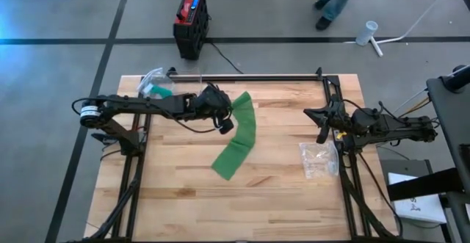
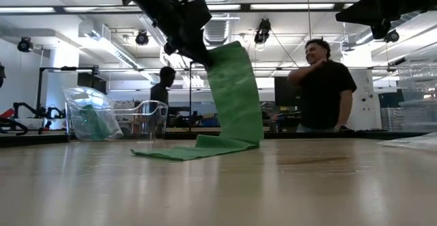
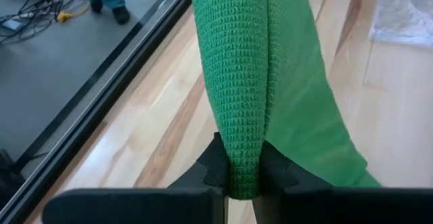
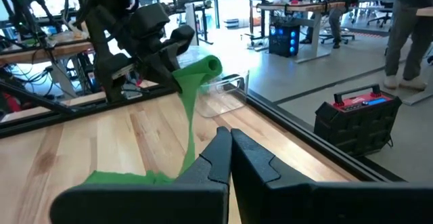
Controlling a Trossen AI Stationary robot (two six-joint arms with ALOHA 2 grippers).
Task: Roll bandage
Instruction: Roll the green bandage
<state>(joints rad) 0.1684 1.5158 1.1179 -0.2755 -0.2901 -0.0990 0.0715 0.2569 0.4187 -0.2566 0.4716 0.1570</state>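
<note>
A green bandage [image 1: 239, 140] is a long knitted strip near the middle of the wooden table. Its upper part is raised in the air and its lower end [image 2: 179, 152] lies flat on the tabletop. My left gripper [image 3: 243, 180] reaches in from the table's left and is shut on the raised part. A short curled end [image 4: 210, 65] sticks out past the fingers. My right gripper [image 4: 230, 149] waits shut and empty above the table's right side [image 1: 321, 128], apart from the bandage. My left gripper pinches the bandage's raised upper part [image 3: 242, 158] between its two fingers, where the strip is gathered into a narrow fold of several layers. The fingers come slanting down from the table's left. The strip hangs below them, slack, with its lower end [image 1: 228, 166] on the table.
A clear plastic bag [image 1: 156, 83] with green contents lies at the far left corner, and another clear bag [image 1: 318, 158] at the right. A dark rail [image 1: 250, 76] runs along the far edge. A person [image 2: 324, 82] stands beyond the table.
</note>
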